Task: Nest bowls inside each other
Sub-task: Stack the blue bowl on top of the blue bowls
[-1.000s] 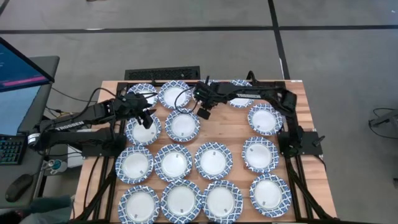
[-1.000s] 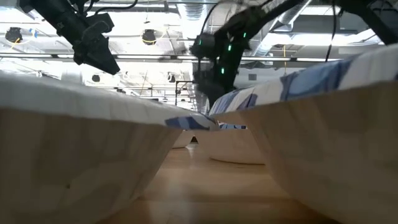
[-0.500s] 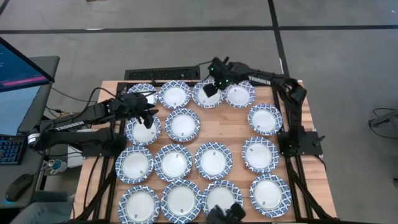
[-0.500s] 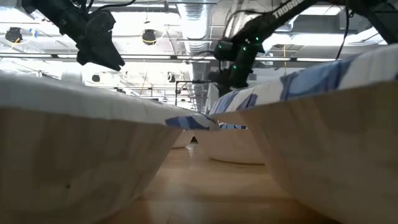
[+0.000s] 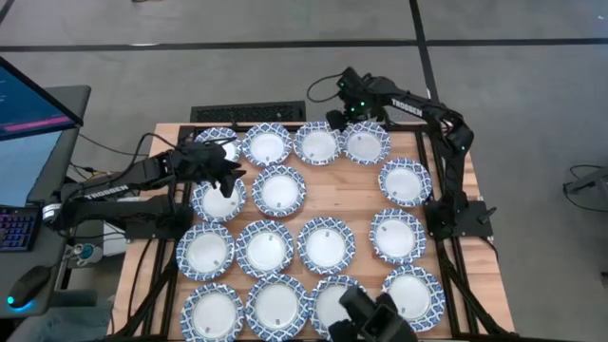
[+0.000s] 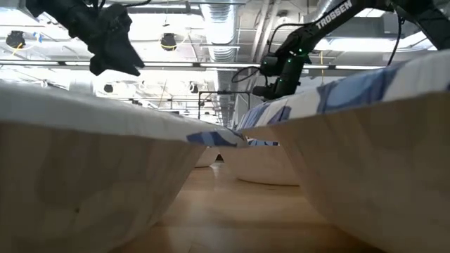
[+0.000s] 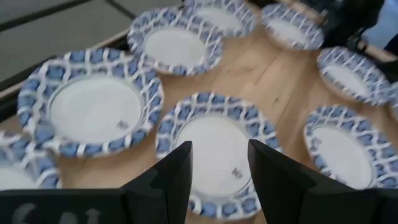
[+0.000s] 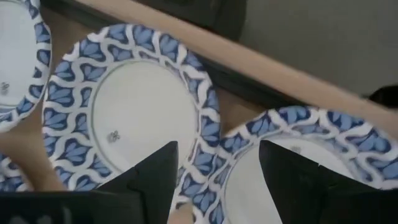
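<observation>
Left hand (image 5: 225,176) is held in the air over the bowl (image 5: 219,199) at the left end of the second row of the wooden surface (image 5: 353,193), its two dark fingers (image 7: 174,171) spread narrowly with nothing between them; in the left wrist view the white centre of another bowl (image 7: 214,149) is seen through the gap. Just to the right of this hand lies a bowl (image 5: 278,190), and beyond the hand, along the back edge, a partly hidden bowl (image 5: 218,139) and its neighbour (image 5: 266,146) are set side by side. Nearer than the hand, two more rows of bowls are laid flat, none nested, such as one (image 5: 206,251) and one (image 5: 213,311). Right hand (image 5: 339,120) is raised at the back edge of the surface, between two back-row bowls (image 5: 317,143) and (image 5: 366,142); its fingers (image 8: 149,174) are parted and empty, and both bowls are seen just below it in the right wrist view, their rims touching. To the right of that hand, three bowls are spaced down the right side, the first at (image 5: 405,181).
</observation>
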